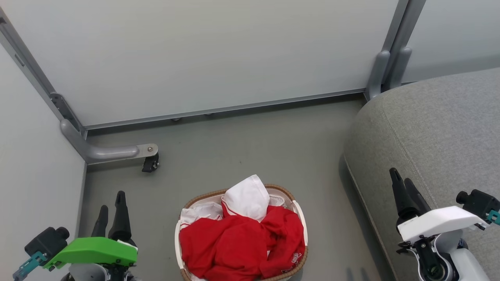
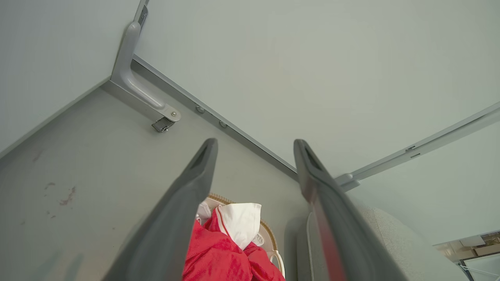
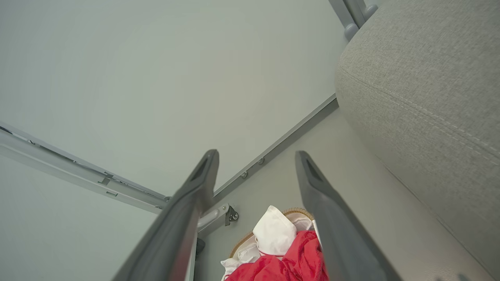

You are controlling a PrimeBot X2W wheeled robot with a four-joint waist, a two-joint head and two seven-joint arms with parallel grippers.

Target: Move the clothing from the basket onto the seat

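My left pincer [image 1: 111, 201] and right pincer [image 1: 400, 175] gape empty, clothing [image 1: 234, 246] in basket [image 1: 203, 196] between them, staged, I judge, for grabbing.

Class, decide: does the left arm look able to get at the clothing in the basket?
Probably yes: the left fingers are open, the clothing lies heaped uncovered in the basket, and just floor lies between them.

A: Head camera?
B: High, looking steeply down at the floor [image 1: 250, 144], basket [image 1: 304, 226] close below.
A: Wrists?
B: Either side, facing the wall [image 2: 312, 58], probably tilted slightly down; both catch that basket's far end.
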